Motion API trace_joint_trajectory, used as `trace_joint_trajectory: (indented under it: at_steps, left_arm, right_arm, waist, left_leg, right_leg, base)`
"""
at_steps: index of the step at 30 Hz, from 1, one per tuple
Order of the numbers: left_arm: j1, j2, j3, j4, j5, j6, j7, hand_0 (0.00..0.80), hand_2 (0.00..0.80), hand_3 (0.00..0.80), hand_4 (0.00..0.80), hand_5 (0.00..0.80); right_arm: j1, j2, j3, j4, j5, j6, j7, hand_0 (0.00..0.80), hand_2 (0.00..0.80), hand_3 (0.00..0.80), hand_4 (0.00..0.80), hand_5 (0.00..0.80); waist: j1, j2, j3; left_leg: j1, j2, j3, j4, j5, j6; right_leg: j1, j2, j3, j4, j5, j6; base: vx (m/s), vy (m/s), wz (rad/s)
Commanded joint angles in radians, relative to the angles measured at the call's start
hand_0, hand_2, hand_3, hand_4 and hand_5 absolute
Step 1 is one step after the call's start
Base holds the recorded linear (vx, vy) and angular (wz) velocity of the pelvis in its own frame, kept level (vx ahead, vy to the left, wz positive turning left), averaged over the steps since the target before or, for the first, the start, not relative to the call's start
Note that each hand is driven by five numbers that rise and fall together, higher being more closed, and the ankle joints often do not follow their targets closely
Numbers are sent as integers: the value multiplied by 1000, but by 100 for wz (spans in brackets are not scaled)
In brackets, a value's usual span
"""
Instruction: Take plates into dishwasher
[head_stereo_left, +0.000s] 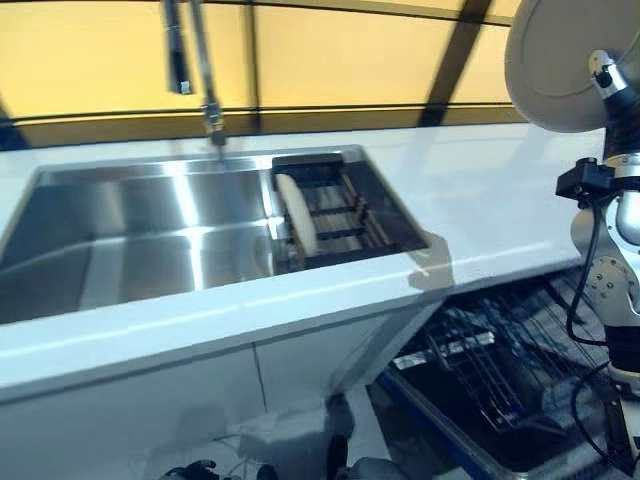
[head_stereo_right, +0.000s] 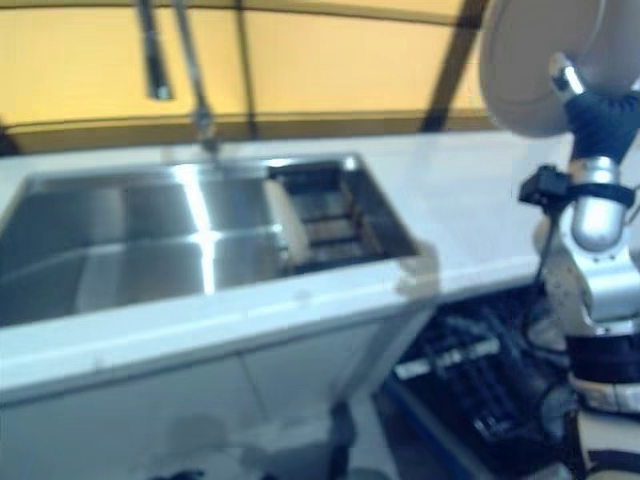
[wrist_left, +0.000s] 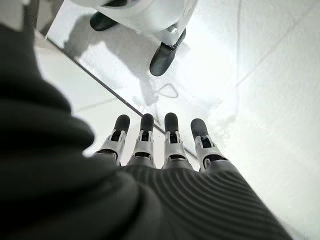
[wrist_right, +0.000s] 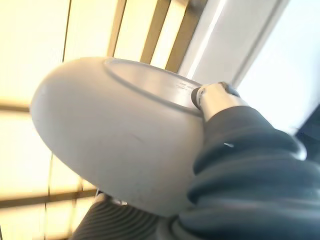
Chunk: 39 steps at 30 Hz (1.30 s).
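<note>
A grey plate (head_stereo_left: 560, 60) is held high at the right, above the white counter's end, with my right hand (head_stereo_left: 612, 85) shut on its rim. The right wrist view shows the plate's underside (wrist_right: 115, 140) and my thumb (wrist_right: 215, 97) pressed against it. A second, pale plate (head_stereo_left: 297, 215) stands on edge in a dark rack (head_stereo_left: 345, 215) at the right end of the steel sink (head_stereo_left: 130, 230). The open dishwasher's lower basket (head_stereo_left: 490, 370) lies below the counter at the lower right. My left hand (wrist_left: 170, 145) appears mainly in its wrist view, fingers straight, hanging over the floor with nothing in it.
A tall faucet (head_stereo_left: 205, 70) rises behind the sink. The white counter (head_stereo_left: 480, 200) runs to the right of the sink, above the dishwasher. White cabinet fronts (head_stereo_left: 200, 390) stand below the sink.
</note>
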Motion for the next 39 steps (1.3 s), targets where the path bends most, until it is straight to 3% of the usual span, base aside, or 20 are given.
trace_joint_trajectory:
  at_steps: [1,4,7,12,15,21,30,39]
  left_arm:
    - [-30,21,-11,41,66,14,4,0,0,0,0,0]
    - [-42,44,0,39,58,13,-14,0,0,0,0,0]
    - [-61,53,-6,35,17,12,-26,0,0,0,0,0]
    - [-97,36,-14,26,-14,-2,-28,0,0,0,0,0]
    - [-115,22,-10,22,-33,-7,-4,0,0,0,0,0]
    - [-115,-9,6,-3,-22,-36,-7,0,0,0,0,0]
    - [-122,-33,2,2,-23,-32,21,0,0,0,0,0]
    - [-141,-39,6,4,-31,-27,42,0,0,0,0,0]
  right_arm:
    - [-38,-77,-96,-13,41,-67,37,800,800,800,800,800]
    - [15,-85,-111,-11,64,-84,78,800,800,800,800,800]
    - [74,-74,-121,-8,66,-87,128,800,800,800,800,800]
    - [149,-35,-119,12,101,-81,203,800,800,800,800,800]
    - [158,8,-88,-1,104,-39,249,800,800,800,800,800]
    - [141,42,-12,-36,50,67,255,800,800,800,800,800]
    - [78,72,89,-53,-96,93,239,800,800,800,800,800]
    - [59,104,161,-80,-287,89,214,800,800,800,800,800]
  waist:
    - [-30,36,5]
    - [-57,47,0]
    - [-86,58,-10]
    - [-108,45,-37]
    - [-89,30,-40]
    - [-74,24,-28]
    - [-65,26,35]
    - [-58,41,75]
  left_leg:
    - [30,-24,-38,3,-149,50]
    - [29,-14,17,3,-158,58]
    - [27,-4,51,3,-168,68]
    - [13,11,77,6,-161,54]
    - [-8,28,132,16,-154,24]
    - [-45,37,99,14,-114,-14]
    - [-111,62,51,3,-47,-62]
    - [-136,68,25,3,-28,-79]
  right_leg:
    - [-54,-57,-33,77,-53,17]
    - [-43,-84,-56,142,-79,6]
    - [-10,-97,-49,192,-134,-20]
    - [91,-47,-18,119,-278,-51]
    - [143,-29,-74,-3,-274,-68]
    - [168,11,-58,-69,-272,-115]
    - [139,28,-80,-72,-283,-155]
    - [109,27,-99,-70,-283,-162]
  base:
    - [-69,12,-138]
    - [-70,-17,-115]
    - [-83,-96,-89]
    - [-99,-260,-61]
    - [-217,-404,-27]
    - [-148,-340,-14]
    - [-119,-161,19]
    - [-15,-18,14]
